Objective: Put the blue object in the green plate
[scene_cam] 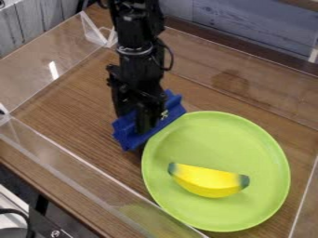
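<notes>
"Reaching down from the top of the view, with black gripper (140, 119) at the blue object (173, 110). State of the claw?"

"Drawn together, clamped on the blue object. Fingertips partly hidden by the dark linkage above."

"Location of the blue object?"

"Over the brown wooden surface (62, 102), immediately beside the green plate (187, 139), at the upper-left part of the rim in the camera view. Outside the plate's round interior. Visible on both sides of the gripper, extending obliquely from lower left to upper right."

"Contents of the green plate?"

"One yellow banana-shaped piece (207, 180), with green ends, lying in the lower part of the plate. Well apart from the gripper."

"Contact between block and rim?"

"Not determinable from this angle."
</notes>
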